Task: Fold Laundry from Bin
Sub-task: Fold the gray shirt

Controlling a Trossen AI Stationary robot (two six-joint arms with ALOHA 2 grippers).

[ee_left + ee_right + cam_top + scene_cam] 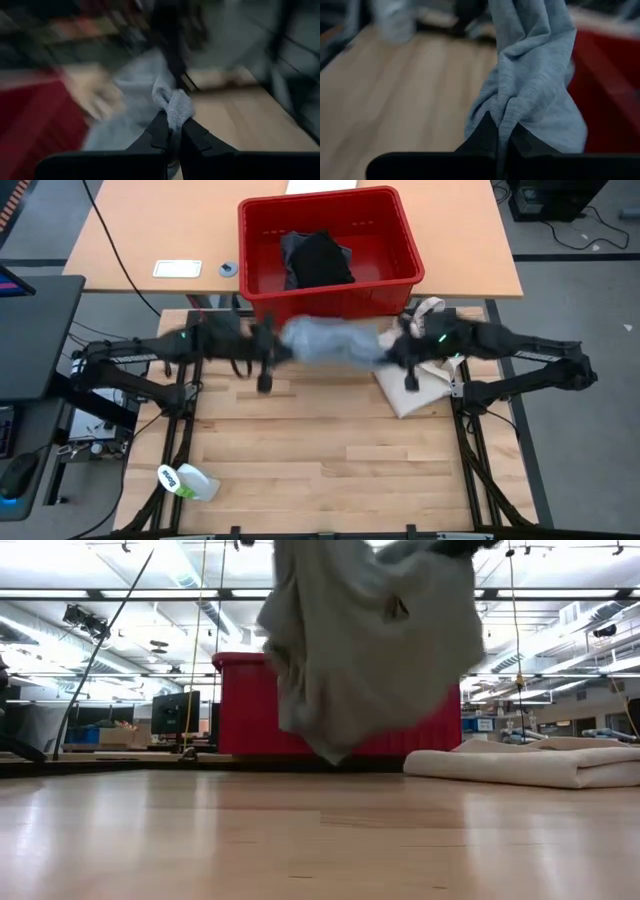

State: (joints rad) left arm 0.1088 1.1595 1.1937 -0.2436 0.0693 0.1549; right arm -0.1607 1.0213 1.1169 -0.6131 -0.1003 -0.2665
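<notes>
The light grey T-shirt (330, 340) is strung between my two grippers above the far part of the wooden table. In the low view its bulk (370, 650) hangs clear of the tabletop. My left gripper (272, 348) is shut on the shirt's left end, my right gripper (392, 348) on its right end. Behind them stands the red bin (405, 240), with a black garment (318, 258) lying inside it. My left gripper pinches a bunched fold of the grey T-shirt (175, 107) between its two shut fingers. The cloth puffs out past the fingertips (156, 131). The fingers reach in nearly level from the table's left. My right gripper pinches a gathered fold of the grey T-shirt (512, 112) between its two shut fingers, several layers together. The fingers come from the table's right, slanting down. The cloth stands up in twisted folds beyond them, and its lowest tip (330, 755) is clear of the table.
A folded cream tote bag (420, 385) lies on the table's right side, below my right gripper. A white and green bottle (185, 480) lies near the front left corner. The wooden tabletop (320, 450) stretches bare in the middle and near side.
</notes>
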